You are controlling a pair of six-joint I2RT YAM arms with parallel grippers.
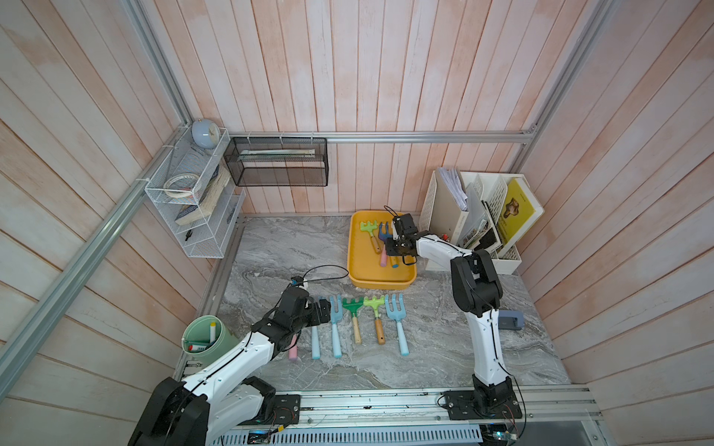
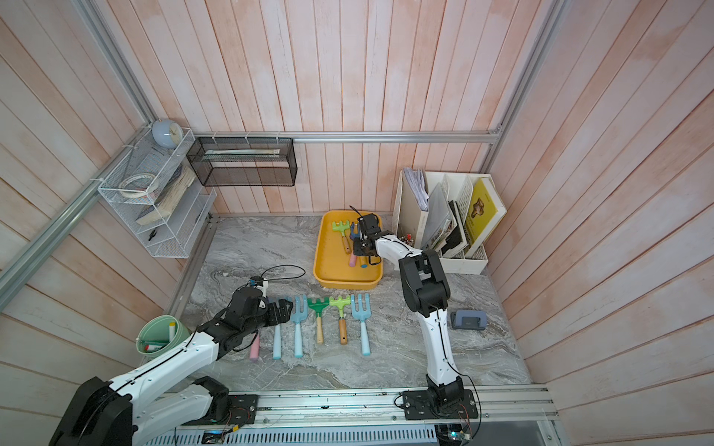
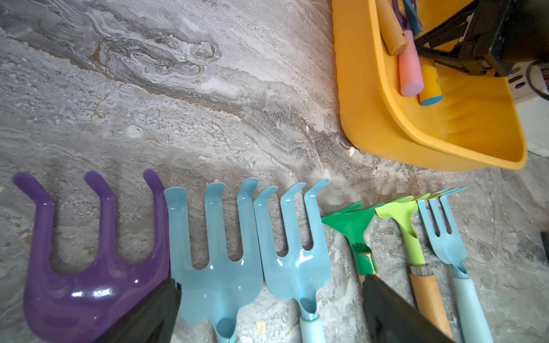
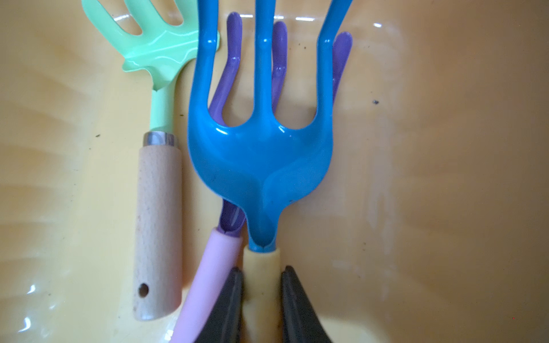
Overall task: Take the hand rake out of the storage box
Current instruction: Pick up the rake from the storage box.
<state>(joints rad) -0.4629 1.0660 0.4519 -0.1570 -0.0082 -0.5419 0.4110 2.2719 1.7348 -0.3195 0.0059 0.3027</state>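
- Black-fingered, the left gripper (image 1: 322,311) hangs with jaws spread wide, holding nothing, over the left end of a row of rakes (image 1: 355,309) toward the front edge of the marbled surface (image 1: 278,247).
- Yellow-orange, the storage box (image 1: 361,270) sits at the rear edge, right of centre.
- Inside it the right gripper (image 4: 261,276) is clamped on the yellow handle of the blue hand rake (image 4: 261,160), which overlaps a purple rake (image 4: 228,74); a mint rake (image 4: 157,59) lies just beside.
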